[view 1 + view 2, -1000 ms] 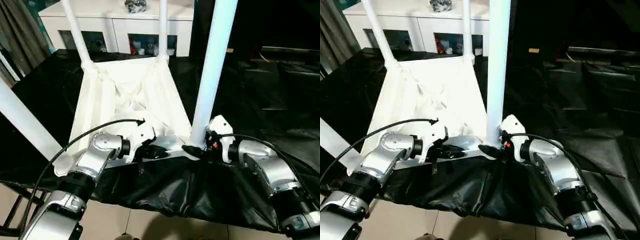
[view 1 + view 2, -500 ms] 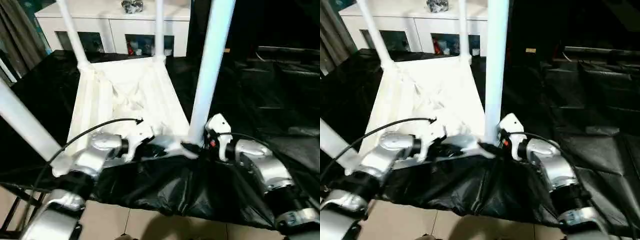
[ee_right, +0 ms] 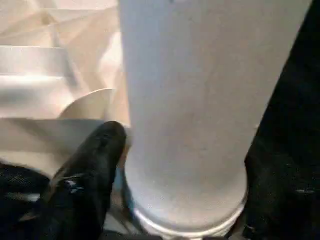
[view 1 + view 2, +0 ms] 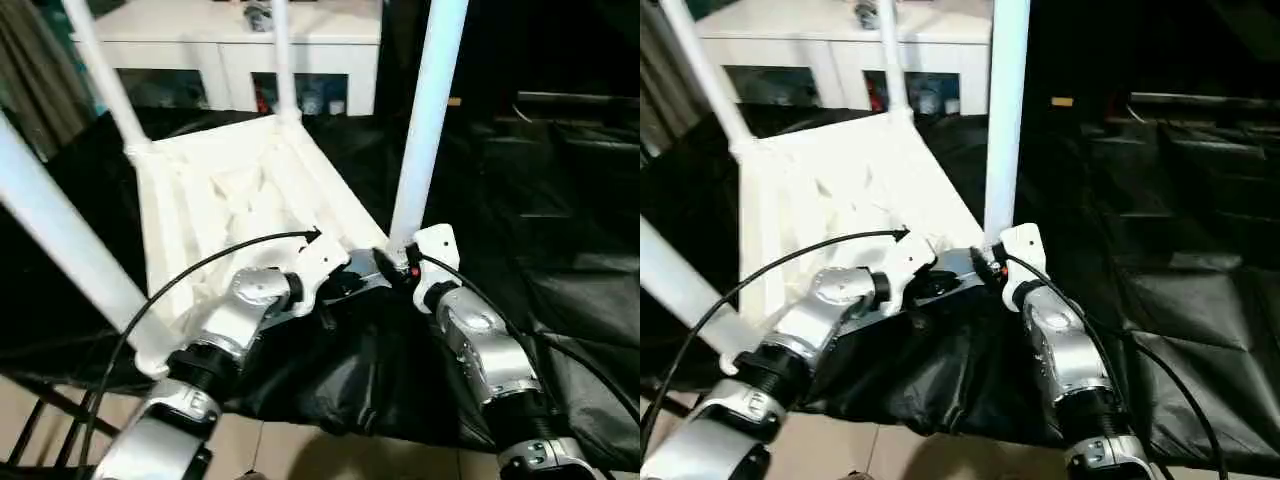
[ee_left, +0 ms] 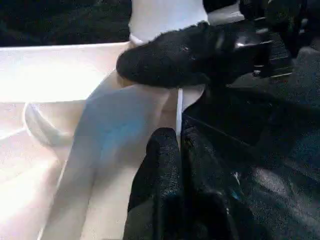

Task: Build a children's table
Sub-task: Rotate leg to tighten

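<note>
The children's table lies upside down on the black cloth, its ribbed white top (image 4: 220, 190) facing up. Its legs stand upright in the corner sockets: two far ones (image 4: 280, 50), a near left one (image 4: 60, 240) and a near right one (image 4: 425, 130). My left gripper (image 4: 335, 285) is shut on the thin near rim of the top (image 5: 178, 107), just left of the near right socket. My right gripper (image 4: 392, 268) is closed around the base of the near right leg (image 3: 185, 100), with one finger (image 3: 85, 175) on each side.
The black-draped table (image 4: 540, 200) stretches to the right and behind the work. A white cabinet with glass doors (image 4: 230, 40) stands at the back. Beige floor (image 4: 300, 450) shows below the near edge of the cloth, close to both forearms.
The table has turned on the cloth: its far end swung left and the near right corner moved away from me. My right forearm swung in toward the middle. Both grippers moved with the table.
</note>
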Available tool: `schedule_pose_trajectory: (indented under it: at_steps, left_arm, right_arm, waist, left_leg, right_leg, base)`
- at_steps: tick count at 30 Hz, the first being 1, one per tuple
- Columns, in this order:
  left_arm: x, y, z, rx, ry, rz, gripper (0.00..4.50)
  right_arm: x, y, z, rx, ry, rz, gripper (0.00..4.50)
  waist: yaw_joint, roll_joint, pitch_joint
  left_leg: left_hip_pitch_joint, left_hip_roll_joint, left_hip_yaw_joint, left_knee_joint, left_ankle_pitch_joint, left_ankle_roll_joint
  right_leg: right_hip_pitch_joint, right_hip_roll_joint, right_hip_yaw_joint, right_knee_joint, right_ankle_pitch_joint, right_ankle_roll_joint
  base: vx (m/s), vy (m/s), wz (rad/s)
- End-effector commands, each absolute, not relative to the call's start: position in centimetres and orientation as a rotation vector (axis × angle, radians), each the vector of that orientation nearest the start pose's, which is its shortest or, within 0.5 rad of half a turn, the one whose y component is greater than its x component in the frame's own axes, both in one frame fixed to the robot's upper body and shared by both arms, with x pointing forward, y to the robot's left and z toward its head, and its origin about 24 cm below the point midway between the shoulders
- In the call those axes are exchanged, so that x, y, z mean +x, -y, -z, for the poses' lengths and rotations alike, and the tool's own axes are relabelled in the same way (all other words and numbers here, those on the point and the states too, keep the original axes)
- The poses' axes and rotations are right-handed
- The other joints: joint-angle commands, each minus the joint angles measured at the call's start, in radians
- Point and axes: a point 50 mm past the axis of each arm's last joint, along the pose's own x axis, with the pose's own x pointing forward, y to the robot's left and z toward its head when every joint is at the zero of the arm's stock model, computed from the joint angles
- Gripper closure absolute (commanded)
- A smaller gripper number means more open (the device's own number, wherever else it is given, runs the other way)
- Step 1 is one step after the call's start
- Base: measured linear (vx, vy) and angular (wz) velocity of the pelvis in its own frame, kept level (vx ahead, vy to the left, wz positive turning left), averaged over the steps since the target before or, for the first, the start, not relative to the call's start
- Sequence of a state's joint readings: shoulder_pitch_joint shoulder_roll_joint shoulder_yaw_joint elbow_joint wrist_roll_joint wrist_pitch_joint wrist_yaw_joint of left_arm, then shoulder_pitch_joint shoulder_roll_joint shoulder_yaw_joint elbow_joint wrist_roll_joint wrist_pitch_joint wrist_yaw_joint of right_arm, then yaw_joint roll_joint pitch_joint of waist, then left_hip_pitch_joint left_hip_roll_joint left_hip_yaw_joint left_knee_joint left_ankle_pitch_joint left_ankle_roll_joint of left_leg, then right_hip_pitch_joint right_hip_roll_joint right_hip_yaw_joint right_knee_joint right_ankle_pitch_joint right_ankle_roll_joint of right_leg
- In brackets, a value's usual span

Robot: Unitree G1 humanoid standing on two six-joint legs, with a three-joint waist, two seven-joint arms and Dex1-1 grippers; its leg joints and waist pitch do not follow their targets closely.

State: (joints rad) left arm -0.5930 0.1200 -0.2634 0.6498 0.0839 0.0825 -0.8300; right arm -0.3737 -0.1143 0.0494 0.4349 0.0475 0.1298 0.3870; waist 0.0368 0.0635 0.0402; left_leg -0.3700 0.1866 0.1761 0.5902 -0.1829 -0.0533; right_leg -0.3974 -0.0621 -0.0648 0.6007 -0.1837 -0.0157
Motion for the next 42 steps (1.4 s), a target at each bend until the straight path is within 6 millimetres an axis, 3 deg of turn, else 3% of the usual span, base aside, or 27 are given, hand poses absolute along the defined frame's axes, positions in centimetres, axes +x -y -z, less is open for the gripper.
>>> schedule_pose_trajectory:
  at_steps: [1, 2, 5, 8, 11, 15, 16, 17, 18, 19, 22, 23, 29, 35, 42]
  left_arm:
    - [31.9, -5.2, -4.5, 0.330, -0.259, 1.175, 4.50]
    - [31.7, -5.8, -4.6, 0.326, -0.255, 1.200, 4.50]
    - [31.3, -8.2, -4.1, 0.359, -0.294, 1.242, 4.50]
    - [31.1, -9.5, -3.8, 0.397, -0.329, 1.245, 4.50]
    - [31.0, -10.4, -4.0, 0.412, -0.331, 1.249, 4.50]
    - [30.5, -11.8, -4.2, 0.428, -0.340, 1.254, 4.50]
    - [30.5, -11.8, -4.2, 0.428, -0.340, 1.254, 4.50]
    - [30.5, -12.4, -4.3, 0.397, -0.348, 1.235, 4.50]
    - [30.6, -12.5, -4.4, 0.381, -0.353, 1.228, 4.06]
    - [30.5, -12.7, -4.4, 0.381, -0.351, 1.232, 3.95]
    - [30.6, -13.3, -4.6, 0.378, -0.348, 1.223, 3.92]
    - [30.6, -13.7, -4.7, 0.373, -0.360, 1.218, 3.72]
    - [31.0, -14.5, -4.2, 0.342, -0.389, 1.175, 3.72]
    - [31.4, -13.3, -4.3, 0.289, -0.344, 1.190, 3.72]
    - [32.1, -11.9, -4.2, 0.334, -0.333, 1.188, 3.72]
  right_arm:
    - [30.3, 8.5, -3.0, -0.042, -0.219, -0.718, 0.65]
    - [30.4, 9.5, -3.0, -0.073, -0.221, -0.721, 0.65]
    - [30.6, 13.0, -3.1, -0.146, -0.237, -0.761, 0.65]
    - [30.7, 14.5, -3.5, -0.191, -0.238, -0.792, 0.65]
    - [30.9, 15.5, -4.2, -0.218, -0.231, -0.825, 0.65]
    - [31.0, 16.1, -4.8, -0.234, -0.233, -0.877, 0.65]
    - [31.0, 16.1, -4.8, -0.234, -0.233, -0.877, 0.65]
    - [31.0, 16.1, -4.9, -0.232, -0.231, -0.889, 0.65]
    - [31.1, 16.1, -4.9, -0.231, -0.230, -0.892, 0.57]
    - [31.1, 16.1, -4.9, -0.232, -0.230, -0.895, 0.57]
    - [31.1, 16.0, -4.9, -0.231, -0.231, -0.906, 0.57]
    - [31.1, 16.0, -4.8, -0.233, -0.234, -0.912, 0.57]
    - [31.0, 15.9, -4.6, -0.230, -0.242, -0.928, 0.57]
    - [30.9, 15.9, -4.5, -0.233, -0.246, -0.933, 0.57]
    - [30.7, 15.8, -4.4, -0.236, -0.251, -0.946, 0.57]
  waist:
    - [0.005, -0.016, -0.059]
    - [0.004, -0.020, -0.058]
    - [0.006, -0.015, -0.061]
    - [0.008, -0.016, -0.060]
    - [0.010, -0.017, -0.058]
    - [0.006, -0.019, -0.056]
    - [0.005, -0.024, -0.056]
    - [0.005, -0.021, -0.056]
    - [0.005, -0.020, -0.058]
    - [0.005, -0.023, -0.057]
    - [0.007, -0.023, -0.058]
    - [0.007, -0.022, -0.057]
    - [0.014, -0.021, -0.054]
    - [0.019, -0.023, -0.053]
    - [0.024, -0.024, -0.058]
  left_leg:
    - [-0.002, 0.034, -0.017, -0.066, -0.194, 0.065]
    - [-0.003, 0.034, -0.016, -0.065, -0.189, 0.069]
    - [-0.002, 0.037, -0.015, -0.061, -0.173, 0.085]
    - [-0.001, 0.040, -0.013, -0.060, -0.162, 0.095]
    - [0.002, 0.042, -0.013, -0.062, -0.183, 0.085]
    - [0.000, 0.043, -0.014, -0.064, -0.196, 0.077]
    - [0.000, 0.043, -0.013, -0.064, -0.194, 0.079]
    - [0.001, 0.043, -0.013, -0.063, -0.186, 0.079]
    - [0.002, 0.044, -0.013, -0.062, -0.177, 0.078]
    - [0.001, 0.043, -0.012, -0.062, -0.172, 0.079]
    - [0.003, 0.042, -0.012, -0.061, -0.164, 0.078]
    - [0.005, 0.042, -0.011, -0.061, -0.170, 0.076]
    - [0.006, 0.041, -0.011, -0.062, -0.190, 0.063]
    - [0.008, 0.040, -0.010, -0.063, -0.209, 0.053]
    - [0.004, 0.040, -0.011, -0.059, -0.169, 0.070]
  right_leg:
    - [0.053, -0.080, 0.046, -0.081, -0.208, -0.183]
    - [0.053, -0.080, 0.046, -0.082, -0.205, -0.188]
    - [0.055, -0.081, 0.045, -0.078, -0.180, -0.204]
    - [0.054, -0.078, 0.044, -0.073, -0.157, -0.221]
    - [0.053, -0.080, 0.043, -0.075, -0.195, -0.220]
    - [0.054, -0.080, 0.044, -0.076, -0.223, -0.213]
    - [0.054, -0.080, 0.044, -0.077, -0.222, -0.213]
    - [0.052, -0.079, 0.044, -0.075, -0.212, -0.217]
    - [0.052, -0.079, 0.044, -0.072, -0.195, -0.225]
    - [0.052, -0.077, 0.044, -0.071, -0.182, -0.230]
    - [0.052, -0.076, 0.044, -0.067, -0.160, -0.235]
    - [0.050, -0.077, 0.044, -0.069, -0.168, -0.236]
    - [0.049, -0.076, 0.045, -0.074, -0.217, -0.224]
    - [0.050, -0.078, 0.045, -0.079, -0.256, -0.209]
    - [0.053, -0.076, 0.045, -0.072, -0.185, -0.217]
  base:
    - [0.000, 0.000, 0.00]
    - [0.000, 0.000, 0.00]
    - [0.000, 0.000, 0.00]
    - [0.000, 0.000, 0.00]
    - [0.000, 0.000, 0.00]
    - [0.000, 0.000, 0.00]
    - [0.000, 0.000, 0.00]
    - [0.000, 0.000, 0.00]
    - [0.000, 0.000, 0.00]
    - [0.000, 0.000, 0.00]
    - [0.000, 0.000, 0.00]
    - [0.000, 0.000, 0.00]
    - [0.000, 0.000, 0.00]
    - [0.000, 0.000, 0.00]
    - [0.000, 0.000, 0.00]
